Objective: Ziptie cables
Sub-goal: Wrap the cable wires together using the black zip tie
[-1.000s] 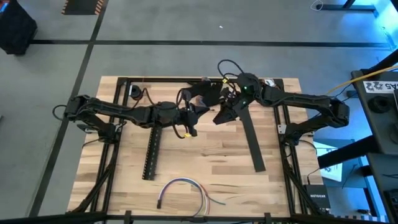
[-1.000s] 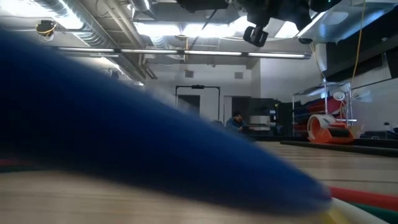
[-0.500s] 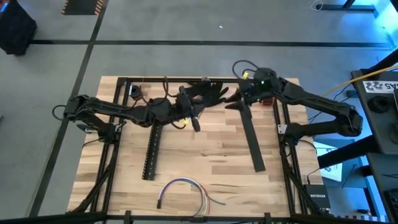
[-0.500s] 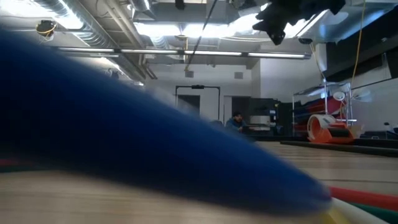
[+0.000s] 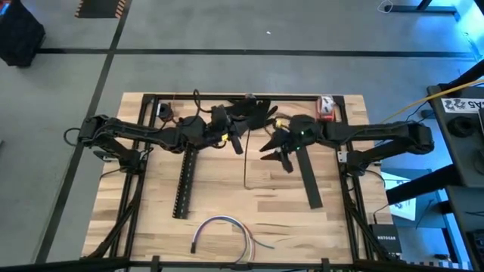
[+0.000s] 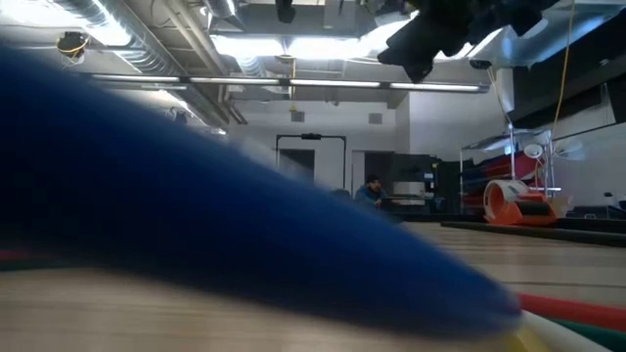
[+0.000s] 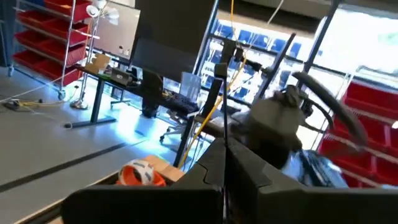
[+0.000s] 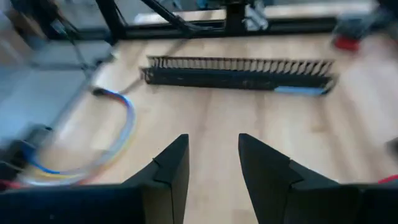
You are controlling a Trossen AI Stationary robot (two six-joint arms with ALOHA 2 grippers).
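Right claw (image 5: 274, 151): above the middle of the worktop (image 5: 227, 189), pointing toward the left arm's side; its two fingers (image 8: 168, 171) stand apart with bare wood showing in the gap, nothing held.
Left claw (image 5: 236, 145): above the far middle of the worktop, close to the right claw; in its wrist view the fingers are pressed together on a thin dark strip (image 7: 224, 165) that rises from between them.
Thin dark strip, from above: a fine straight line (image 5: 246, 162) running from the left claw toward the near side of the worktop, between the two channels.
Black slotted channel (image 5: 184, 183): flat on the left half of the worktop, lengthwise from far to near, just under the left arm; also seen past the right claw (image 8: 239, 73).
Second black bar (image 5: 306, 175): flat on the right half, beneath the right arm's wrist.
Cables (image 5: 223, 233): a curved loop of white, blue and dark wires at the near edge of the worktop, well apart from both claws; seen blurred in the right wrist view (image 8: 115, 134).
Red and white item (image 5: 326, 106): at the far right corner.
Low view: filled by a blurred blue shape close to the lens; one arm shows dark at the top.
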